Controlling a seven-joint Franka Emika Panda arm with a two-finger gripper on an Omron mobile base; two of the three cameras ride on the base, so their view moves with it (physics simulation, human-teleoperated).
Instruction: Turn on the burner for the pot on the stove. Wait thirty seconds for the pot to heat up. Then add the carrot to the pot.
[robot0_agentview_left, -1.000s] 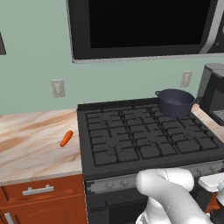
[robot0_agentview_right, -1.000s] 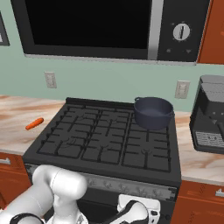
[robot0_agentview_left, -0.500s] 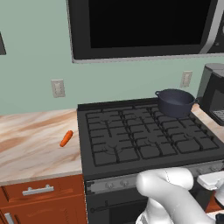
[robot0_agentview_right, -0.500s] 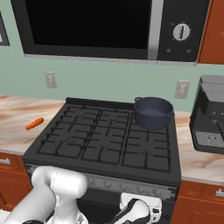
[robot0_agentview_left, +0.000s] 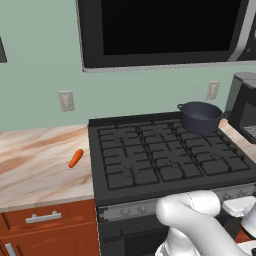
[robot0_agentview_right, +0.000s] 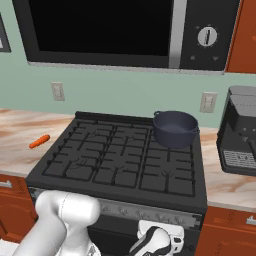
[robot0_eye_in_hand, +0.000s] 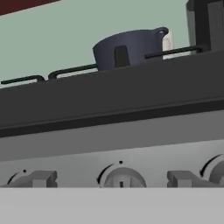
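Left base view: pot (robot0_agentview_left: 200, 117) stands on the stove (robot0_agentview_left: 170, 160) at its rear right corner, upright, lid off. Carrot (robot0_agentview_left: 75, 158) lies on the tabletop (robot0_agentview_left: 35, 165) just beside the stove's left edge, well apart from the pot. Right base view: claw (robot0_agentview_right: 157, 242) sits low before the stove front, below the knob strip; its jaws stand spread, pinching nothing. Hand view: knobs (robot0_eye_in_hand: 121, 178) line the grey strip close ahead, pot above.
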